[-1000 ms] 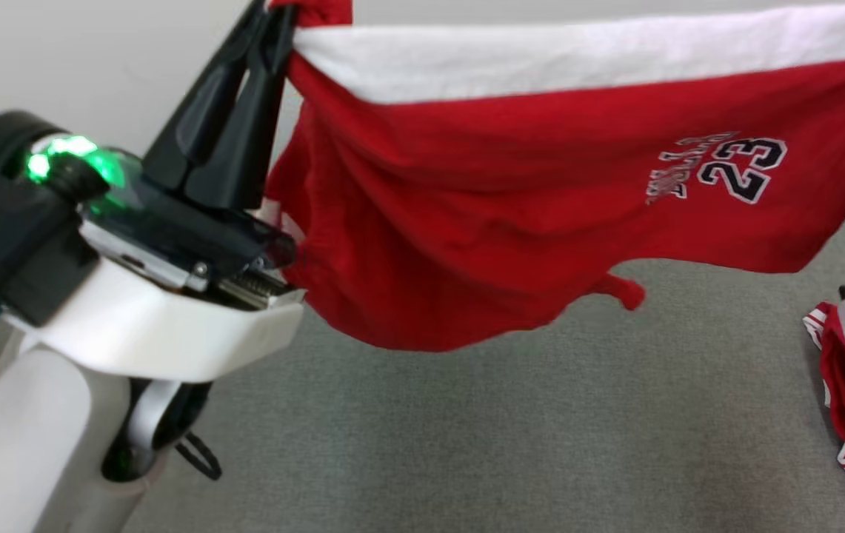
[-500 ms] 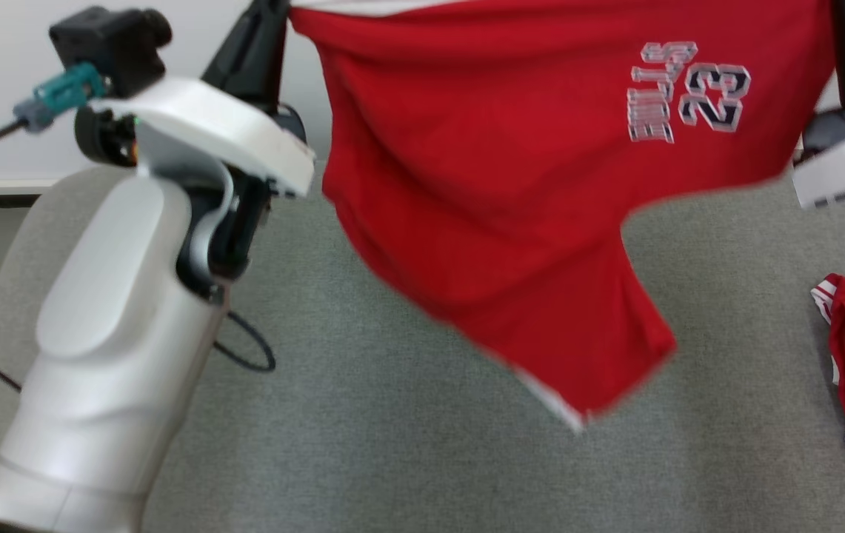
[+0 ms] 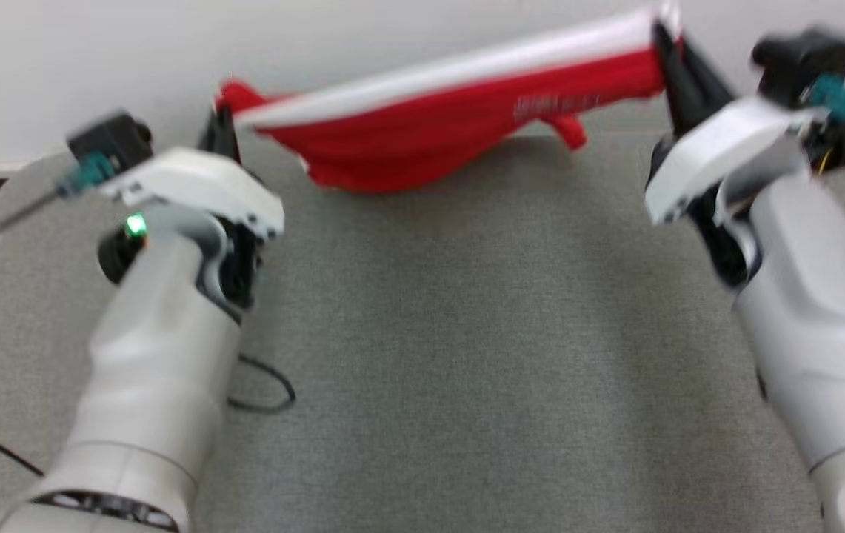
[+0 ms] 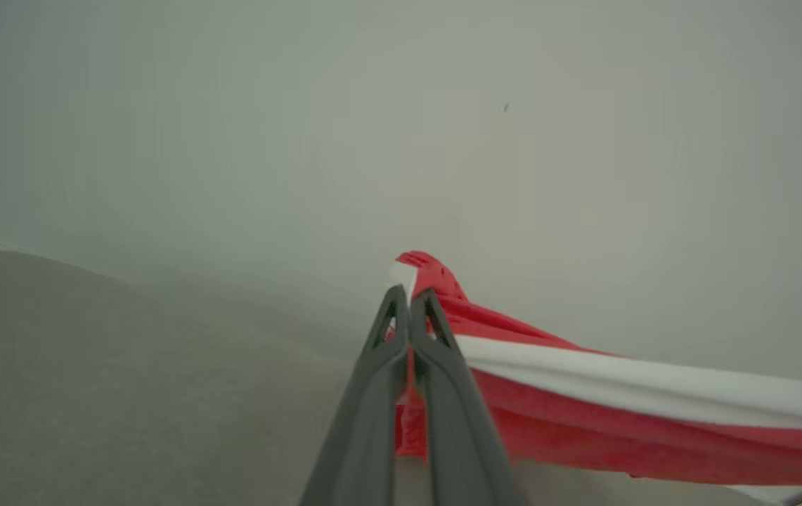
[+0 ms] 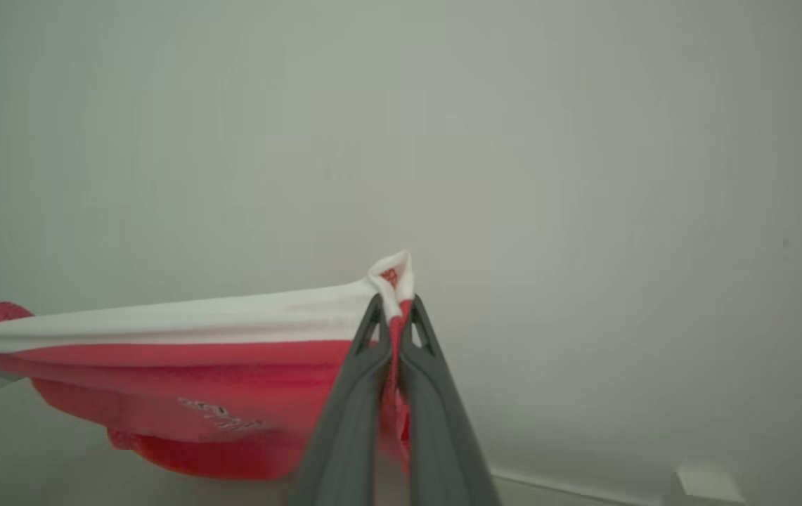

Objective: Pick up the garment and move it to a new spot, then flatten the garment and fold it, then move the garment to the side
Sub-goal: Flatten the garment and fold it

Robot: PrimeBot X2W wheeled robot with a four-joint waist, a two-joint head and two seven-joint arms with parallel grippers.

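Grey carpet-ish table up against a pale wall, black cable looping across its left side.

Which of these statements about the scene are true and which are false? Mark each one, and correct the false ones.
1. The left claw is shut on one end of the red garment. True.
2. The right claw is open and holds nothing. False: it is shut on the garment's other end.
3. The garment lies folded in a neat pile. False: it is stretched between the two claws.
4. A white band runs along the garment's top edge. True.
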